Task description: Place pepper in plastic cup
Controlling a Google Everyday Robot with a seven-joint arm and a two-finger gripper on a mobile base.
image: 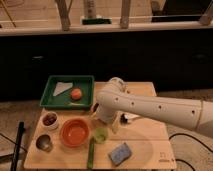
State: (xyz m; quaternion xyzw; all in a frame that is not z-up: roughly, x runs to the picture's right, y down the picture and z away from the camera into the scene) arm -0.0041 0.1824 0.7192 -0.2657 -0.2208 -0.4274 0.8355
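The plastic cup [100,135] is small, pale lime-green and stands on the wooden table [150,145] just right of the orange bowl [75,132]. The pepper [91,154], long, thin and green, lies on the table just in front of the cup, near the front edge. My white arm reaches in from the right and bends down at the table's middle. My gripper [118,122] hangs below the arm, just right of and behind the cup, above the table. Nothing shows in it.
A green tray [52,102] at the back left holds a white cloth and an orange fruit [76,94]. A white bowl with dark contents [50,119] and a shiny metal cup [44,143] stand at the left. A blue sponge [120,153] lies front centre.
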